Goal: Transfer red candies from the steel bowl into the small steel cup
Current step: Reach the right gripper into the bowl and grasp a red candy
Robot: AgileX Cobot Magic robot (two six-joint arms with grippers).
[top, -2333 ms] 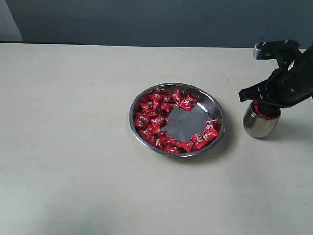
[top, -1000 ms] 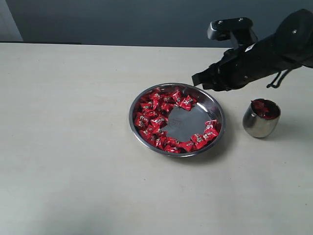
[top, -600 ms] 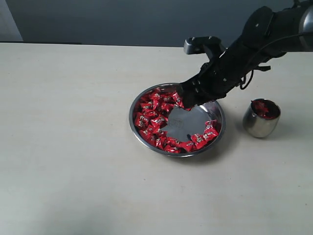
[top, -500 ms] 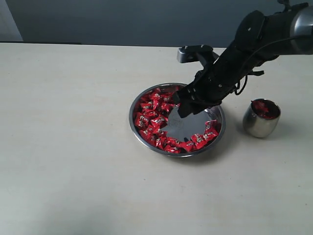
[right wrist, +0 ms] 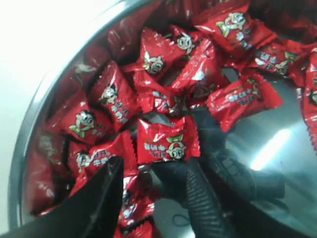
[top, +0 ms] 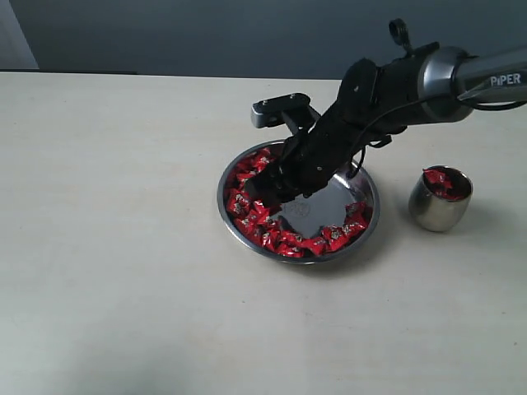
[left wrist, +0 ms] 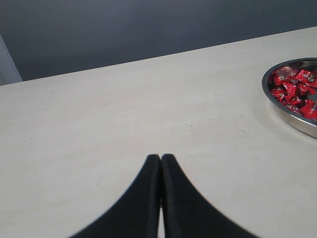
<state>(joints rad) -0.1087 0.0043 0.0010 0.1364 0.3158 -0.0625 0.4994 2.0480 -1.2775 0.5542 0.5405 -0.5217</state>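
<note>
The steel bowl sits mid-table with red candies ringing its floor. My right gripper reaches down toward the bowl's left side, open, its tips still above the sweets. In the right wrist view the gripper stands over red candies by the bowl wall; both fingers are still above the sweets and the bare floor. The small steel cup stands right of the bowl with red candies inside. My left gripper is shut and empty above the bare table; the bowl rim shows there.
The light table top spreads wide to the left and front of the bowl. A dark wall runs along the table's far edge. The right arm slants in from the upper right, passing above the bowl's back rim.
The right gripper left the cup, swung left across the bowl and came down over the candies on its left side. The left gripper shows only now.
</note>
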